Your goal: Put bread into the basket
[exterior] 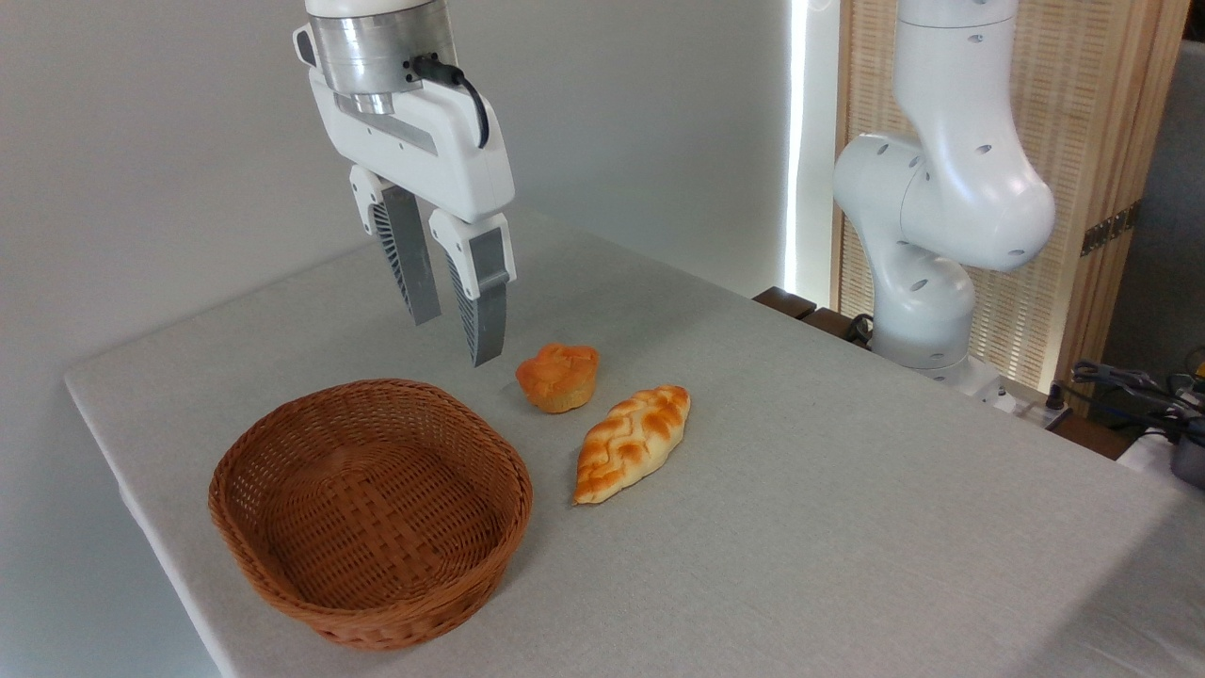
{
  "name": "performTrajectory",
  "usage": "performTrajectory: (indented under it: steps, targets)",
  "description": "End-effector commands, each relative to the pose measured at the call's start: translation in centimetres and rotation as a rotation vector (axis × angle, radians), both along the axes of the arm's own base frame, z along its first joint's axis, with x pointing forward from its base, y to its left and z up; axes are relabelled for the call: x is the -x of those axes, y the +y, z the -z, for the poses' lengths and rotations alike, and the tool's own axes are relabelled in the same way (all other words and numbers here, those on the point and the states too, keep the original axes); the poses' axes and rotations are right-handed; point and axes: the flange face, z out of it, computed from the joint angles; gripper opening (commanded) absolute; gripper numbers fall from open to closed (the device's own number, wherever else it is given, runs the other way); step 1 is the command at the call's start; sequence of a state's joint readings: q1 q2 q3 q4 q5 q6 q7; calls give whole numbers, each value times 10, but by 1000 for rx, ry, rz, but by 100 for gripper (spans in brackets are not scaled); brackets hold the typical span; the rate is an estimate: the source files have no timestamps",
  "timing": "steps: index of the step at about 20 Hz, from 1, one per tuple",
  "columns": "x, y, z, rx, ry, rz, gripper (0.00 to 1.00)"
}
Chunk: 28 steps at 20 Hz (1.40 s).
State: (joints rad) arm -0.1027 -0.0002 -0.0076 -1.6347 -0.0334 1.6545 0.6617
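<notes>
I see the elongated braided loaf of bread (632, 443) lying on the grey cloth-covered surface (847, 490), just right of the basket. Its crust is golden-orange with pale grooves between the plaits, and both ends are pointed. It lies on a diagonal, with the lower end toward me and the upper end toward the back right. Nothing touches it and nothing covers it.

The round-oval woven wicker basket (372, 513), reddish brown and shallow, stands at the front left of the surface. I see nothing inside it. Its right rim is near the lower end of the loaf but apart from it.

Behind the loaf, just beside its upper end, sits 1 small round orange muffin-shaped bun (558, 376). The 2 breads look close, but I cannot tell if they touch.

My pincer (454, 330) hangs in the air above the back rim of the basket and left of the bun, pointing down. Its 2 grey fingers (487, 311) stand wide open, and they hold nothing. The white arm base (927, 282) stands at the back right, well apart from the breads.
</notes>
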Motion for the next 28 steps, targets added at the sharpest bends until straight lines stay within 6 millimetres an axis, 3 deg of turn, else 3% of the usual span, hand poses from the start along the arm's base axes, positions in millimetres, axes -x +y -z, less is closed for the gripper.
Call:
performTrajectory:
  steps: [1,5,11,18,28]
  targets:
    - [18,0,7,0,-13,-9,100]
    - [61,6,27,0,-7,-13,100]
    - [113,15,79,-10,61,-18,100]
    - [127,13,153,-7,76,-30,100]
    - [137,9,192,-6,81,-21,100]
